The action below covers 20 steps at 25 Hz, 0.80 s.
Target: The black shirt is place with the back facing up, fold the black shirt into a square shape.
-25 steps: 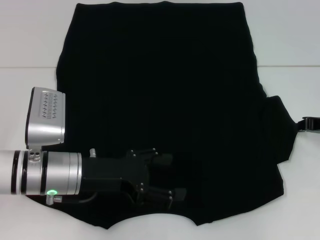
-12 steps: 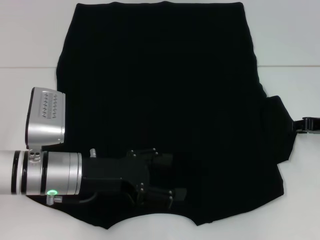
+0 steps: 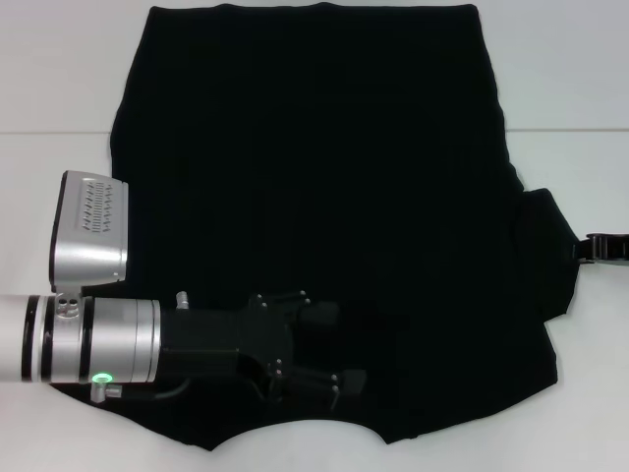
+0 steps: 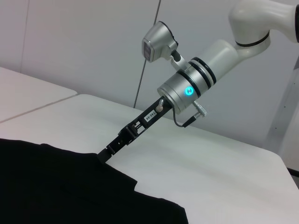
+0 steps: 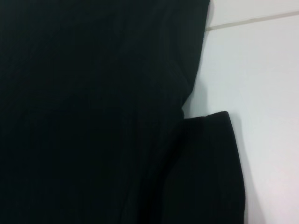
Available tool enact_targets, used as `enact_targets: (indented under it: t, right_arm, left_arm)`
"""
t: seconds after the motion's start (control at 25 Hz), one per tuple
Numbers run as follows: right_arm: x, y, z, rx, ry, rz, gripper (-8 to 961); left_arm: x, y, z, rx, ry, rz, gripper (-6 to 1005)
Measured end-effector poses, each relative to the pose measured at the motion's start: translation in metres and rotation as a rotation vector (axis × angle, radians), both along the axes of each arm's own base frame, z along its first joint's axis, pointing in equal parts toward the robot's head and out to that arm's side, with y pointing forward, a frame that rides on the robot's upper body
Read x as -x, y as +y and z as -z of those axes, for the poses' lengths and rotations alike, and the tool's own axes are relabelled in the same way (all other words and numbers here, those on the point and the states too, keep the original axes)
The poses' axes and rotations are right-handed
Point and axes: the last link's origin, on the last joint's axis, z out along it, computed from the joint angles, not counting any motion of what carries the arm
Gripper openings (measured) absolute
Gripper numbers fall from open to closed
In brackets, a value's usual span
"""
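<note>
Our white table (image 3: pixel 59 79) carries the black shirt (image 3: pixel 324 177), which lies spread nearly flat across the middle of it, plain side up, with the collar end near us. The left side already looks turned in over the body, since we see no sleeve there, while the right sleeve (image 3: pixel 550 256) juts out past the side seam. So we judge the fold barely begun: that sleeve, and the lengthwise folds that would make a square, are left to do. Our left gripper (image 3: pixel 334 346) rests over the near edge of the cloth with its fingers parted and nothing between them. Our right gripper (image 4: pixel 106 151) meets the sleeve's edge; we cannot tell how its fingers stand.
</note>
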Motion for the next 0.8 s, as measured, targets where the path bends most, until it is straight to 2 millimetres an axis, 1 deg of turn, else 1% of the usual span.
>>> enact_targets:
  t: [0.12,0.32,0.56,0.8]
  right_arm:
    - [0.000,0.000,0.001,0.003,-0.002,-0.002,283]
    - [0.001,0.001,0.001,0.000,-0.004,-0.003,83]
    - [-0.001,0.001,-0.002,-0.023,-0.001,0.000,3]
    - [-0.006,0.000,-0.013,-0.076,0.047,-0.005,3]
  left_arm:
    - [0.000,0.000,0.000,0.000,-0.001,0.000,962]
    - [0.000,0.000,0.000,-0.001,-0.001,0.001,963]
    - [0.000,0.000,-0.001,-0.003,-0.002,0.001,962]
    - [0.000,0.001,-0.001,-0.005,-0.006,-0.003,961]
